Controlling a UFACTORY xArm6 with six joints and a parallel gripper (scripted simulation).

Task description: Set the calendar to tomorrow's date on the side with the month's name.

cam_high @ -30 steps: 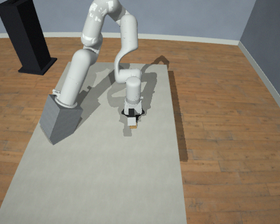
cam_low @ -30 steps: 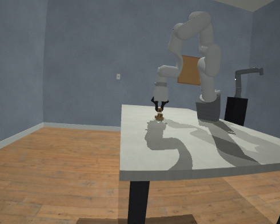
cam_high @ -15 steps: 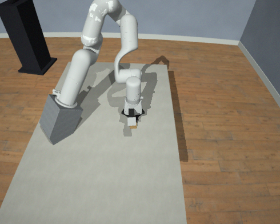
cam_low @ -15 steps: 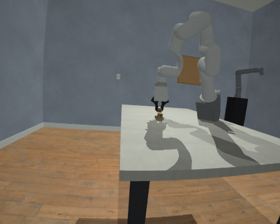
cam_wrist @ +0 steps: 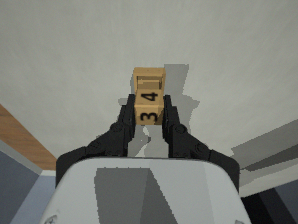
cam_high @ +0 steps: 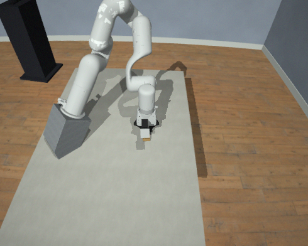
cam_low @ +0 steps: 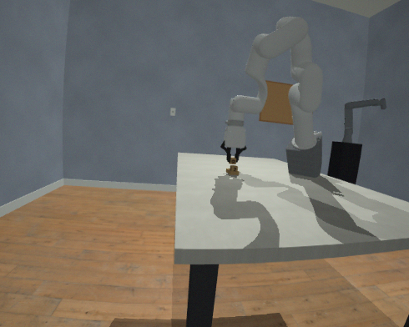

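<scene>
My gripper (cam_low: 233, 159) (cam_wrist: 149, 104) is shut on a wooden cube (cam_low: 233, 161) (cam_wrist: 149, 106) and holds it above the calendar tray. In the wrist view this cube shows a 4 and a 3, both turned sideways; its face toward the exterior camera bears a small, round digit, too blurred to read surely. The wooden tray (cam_low: 233, 173) (cam_wrist: 149, 70) is on the table. A second cube (cam_low: 234, 168) stands in it below the held one and shows what looks like a 2. The wrist view shows part of the tray's hollow; the held cube hides the rest. In the top view the tray (cam_high: 146, 139) is mostly hidden.
The pale table (cam_high: 109, 194) (cam_low: 204, 225) carries the arm's grey base block (cam_high: 66, 135) (cam_low: 305, 162), well to one side of the tray. The table's long edge lies on the tray's other side. A black pedestal (cam_high: 31, 41) stands on the floor beyond the table.
</scene>
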